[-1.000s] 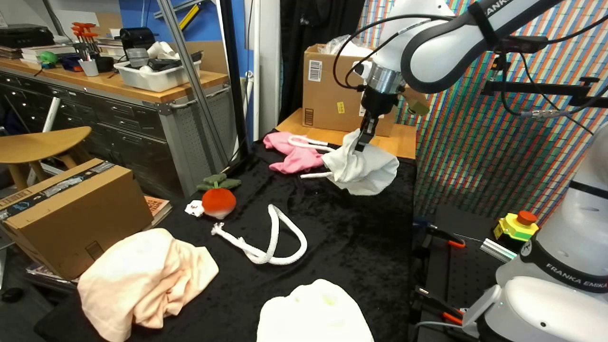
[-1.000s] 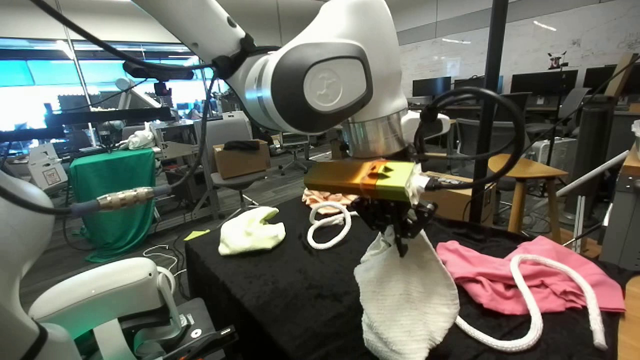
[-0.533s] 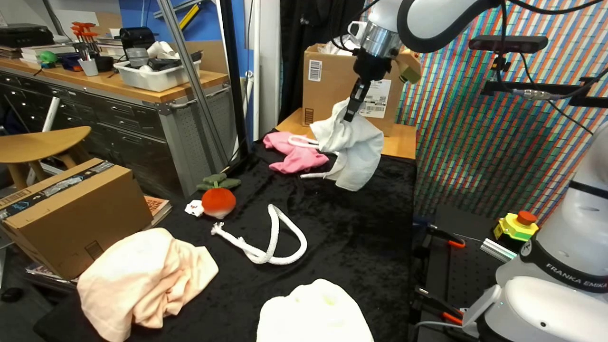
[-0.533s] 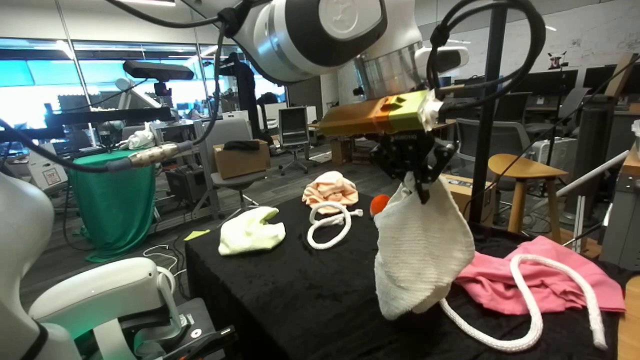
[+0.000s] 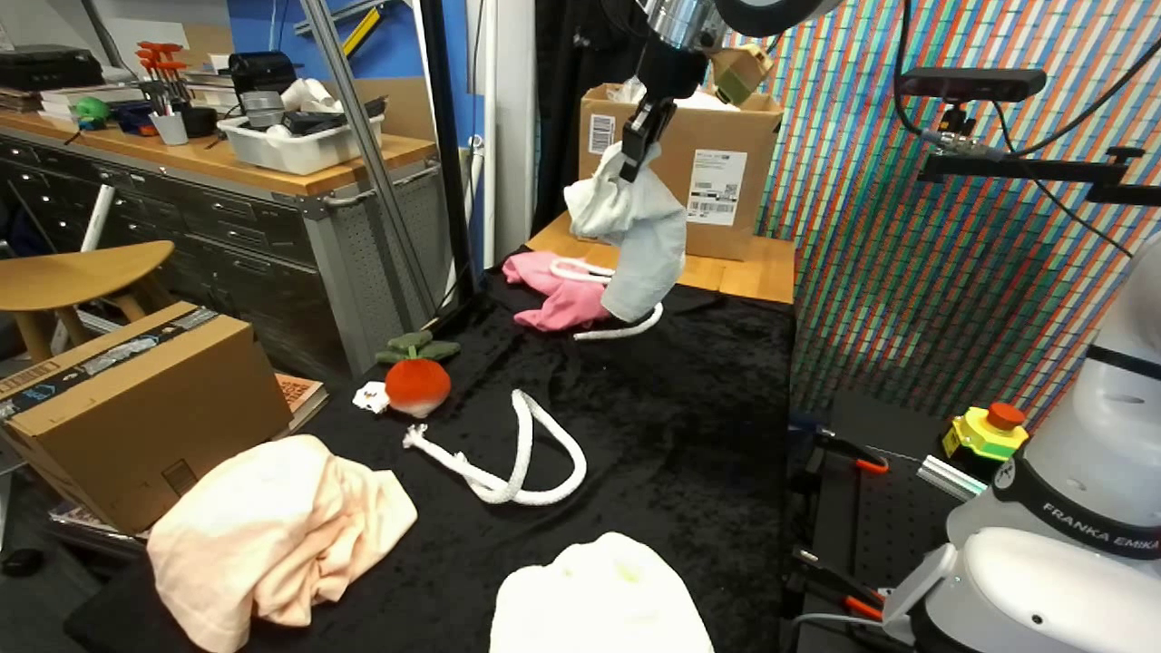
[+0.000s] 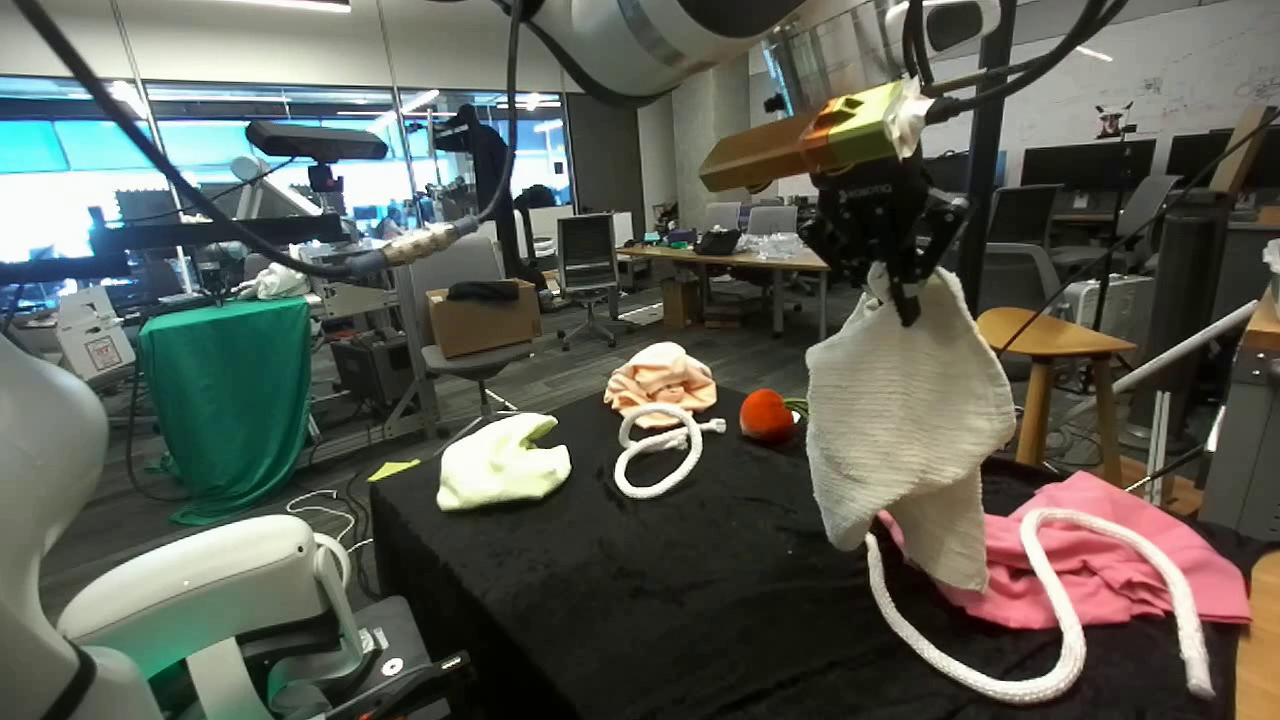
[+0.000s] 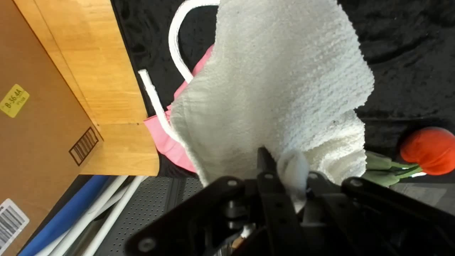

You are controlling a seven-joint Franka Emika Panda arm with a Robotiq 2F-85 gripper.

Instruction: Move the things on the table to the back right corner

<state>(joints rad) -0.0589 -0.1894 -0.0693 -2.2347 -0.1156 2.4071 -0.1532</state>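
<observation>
My gripper [image 5: 637, 163] is shut on a white cloth [image 5: 646, 249], which hangs below it above the black table [image 5: 689, 435]. The pinched fold shows between the fingers [image 7: 285, 165] in the wrist view. The cloth partly covers the pink cloth [image 6: 1090, 585] and a white rope [image 6: 1055, 640] lying on it, at the table's end by a large box. A second white rope [image 5: 521, 494] lies mid-table. A red round object [image 5: 417, 385] with green leaves, a peach cloth [image 5: 272, 535] and another white cloth [image 5: 599, 599] rest farther along; both exterior views show them.
A large cardboard box [image 5: 707, 129] stands on a wooden surface [image 5: 766, 272] at the table's end. Another cardboard box [image 5: 181, 417] stands beside the table's edge. A grey metal workbench [image 5: 381, 245] and a dark post [image 6: 985, 170] stand nearby.
My gripper has risen with the white cloth and moved sideways toward the pink cloth. The cloth now hangs more freely. The red object has come into sight in an exterior view.
</observation>
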